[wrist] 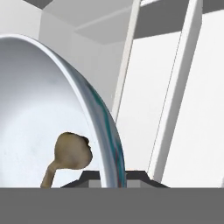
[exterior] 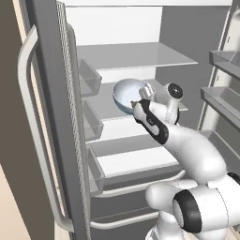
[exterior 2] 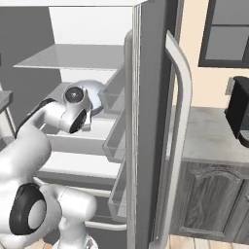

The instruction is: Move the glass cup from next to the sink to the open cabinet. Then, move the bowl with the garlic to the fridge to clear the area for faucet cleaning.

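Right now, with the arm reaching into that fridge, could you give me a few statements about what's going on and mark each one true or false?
1. The fridge stands open. True.
2. The fingers are shut on the rim of the bowl. True.
3. The bowl is empty. False: the garlic lies inside it.
4. The bowl is held over the lowest drawer. False: it is at the middle shelves, above the drawers.
5. The shelf above the bowl holds a cup. False: nothing stands on it.
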Tool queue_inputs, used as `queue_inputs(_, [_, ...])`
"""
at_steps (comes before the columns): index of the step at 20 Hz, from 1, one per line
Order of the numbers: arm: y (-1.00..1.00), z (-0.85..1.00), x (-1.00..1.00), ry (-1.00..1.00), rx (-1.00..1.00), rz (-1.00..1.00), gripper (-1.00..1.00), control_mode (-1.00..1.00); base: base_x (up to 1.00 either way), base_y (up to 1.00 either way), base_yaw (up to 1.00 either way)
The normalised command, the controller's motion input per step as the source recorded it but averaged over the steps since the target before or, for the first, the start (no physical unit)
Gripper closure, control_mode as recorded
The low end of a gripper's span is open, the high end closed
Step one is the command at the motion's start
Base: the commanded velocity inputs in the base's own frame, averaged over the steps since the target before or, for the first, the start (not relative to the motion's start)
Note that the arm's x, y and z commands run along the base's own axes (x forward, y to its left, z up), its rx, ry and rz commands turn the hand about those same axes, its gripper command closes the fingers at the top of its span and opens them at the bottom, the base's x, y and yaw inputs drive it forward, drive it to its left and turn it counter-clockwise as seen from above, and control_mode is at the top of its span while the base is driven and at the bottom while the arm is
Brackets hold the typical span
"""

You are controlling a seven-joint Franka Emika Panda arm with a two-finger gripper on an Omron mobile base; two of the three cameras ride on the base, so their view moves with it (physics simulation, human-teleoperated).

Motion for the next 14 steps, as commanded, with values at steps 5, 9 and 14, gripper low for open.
queue_inputs(5, [0.01,0.21,0.82,0.20,0.02,0.00,1.00,-1.00,0.00,0.00,0.00])
queue_inputs(9, [0.04,-0.09,0.04,0.05,-0.02,0.00,1.00,-1.00,0.00,0.00,0.00])
queue_inputs(14, [0.11,-0.49,0.53,0.17,-0.10,0.00,1.00,-1.00,0.00,0.00,0.00])
